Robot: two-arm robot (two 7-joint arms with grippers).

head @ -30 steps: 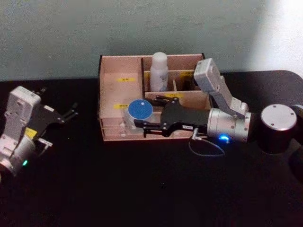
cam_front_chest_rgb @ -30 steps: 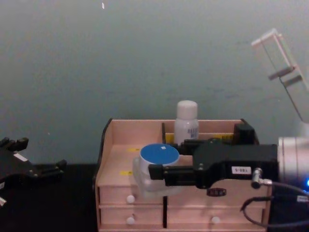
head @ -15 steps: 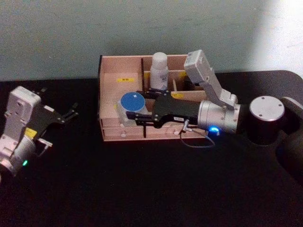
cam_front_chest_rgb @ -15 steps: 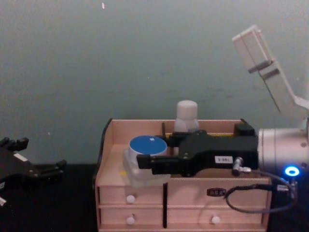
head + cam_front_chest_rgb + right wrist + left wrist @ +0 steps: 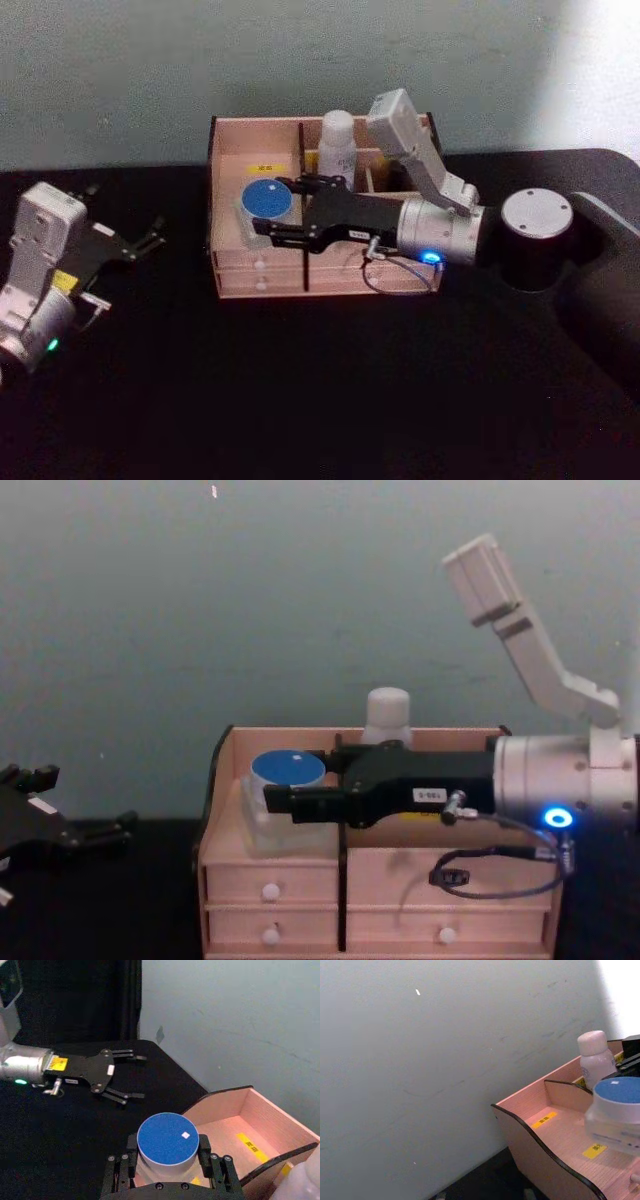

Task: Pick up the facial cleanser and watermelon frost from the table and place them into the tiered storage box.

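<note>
The right gripper (image 5: 268, 207) is clamped on the one watermelon frost (image 5: 265, 200), holding it over the left front compartment of the tiered storage box (image 5: 232, 165). Behind the gripper, the one facial cleanser (image 5: 337, 150) stands upright in a rear compartment of the same box. The left gripper (image 5: 150, 238), fingers spread, hangs well off to the box's left above the black table (image 5: 330, 390).

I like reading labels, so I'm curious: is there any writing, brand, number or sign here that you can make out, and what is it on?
None can be read.
Yellow labels in the tiered storage box: print too small.
White sticker on the right claw: blurred.
Yellow sticker on the left claw: unreadable.
Facial cleanser print: too faint.
</note>
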